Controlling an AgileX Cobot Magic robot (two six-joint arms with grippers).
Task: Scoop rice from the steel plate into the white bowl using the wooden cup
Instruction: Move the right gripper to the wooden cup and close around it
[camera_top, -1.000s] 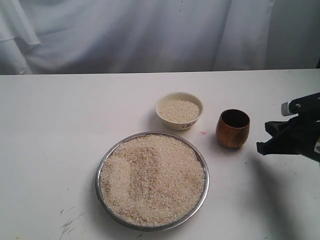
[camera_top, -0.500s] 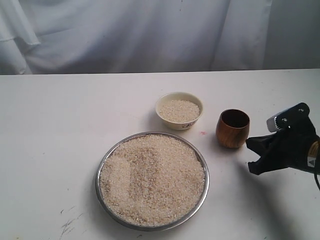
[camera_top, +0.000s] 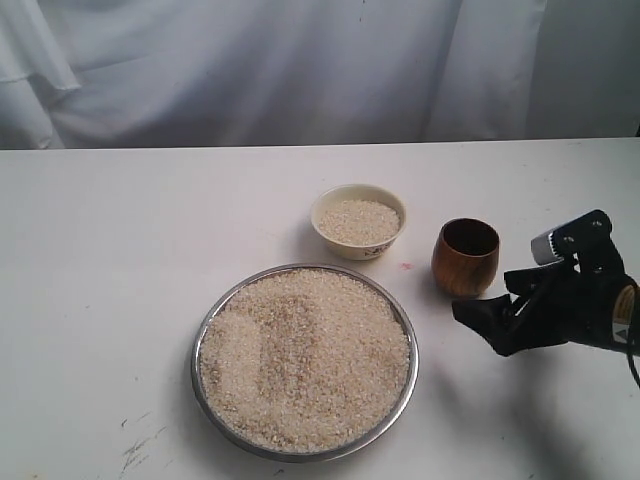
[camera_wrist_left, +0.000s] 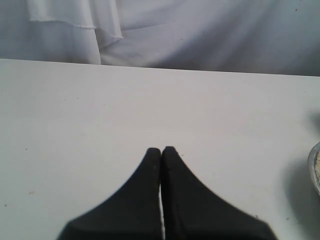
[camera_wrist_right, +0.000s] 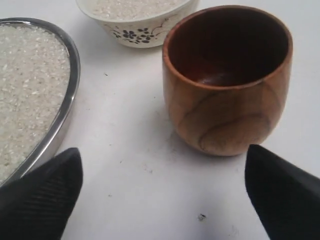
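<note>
Now the right gripper (camera_wrist_right: 161, 159) is spread wide, close to the wooden cup (camera_wrist_right: 227, 100) but not touching it. The cup stands upright beside the white bowl (camera_wrist_right: 135, 22). The left gripper (camera_wrist_left: 161, 151) is pressed together

White table (camera_top: 120, 260), draped white cloth backdrop (camera_top: 250, 70), small pink speck (camera_top: 406, 266)

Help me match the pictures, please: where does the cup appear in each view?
Exterior: cup right of centre, just right of the bowl.
Left wrist: not in it.
Right wrist: cup upright, close ahead of the open tool.
Shared landmark: the bowl, beside the cup in the exterior and right wrist views.
</note>
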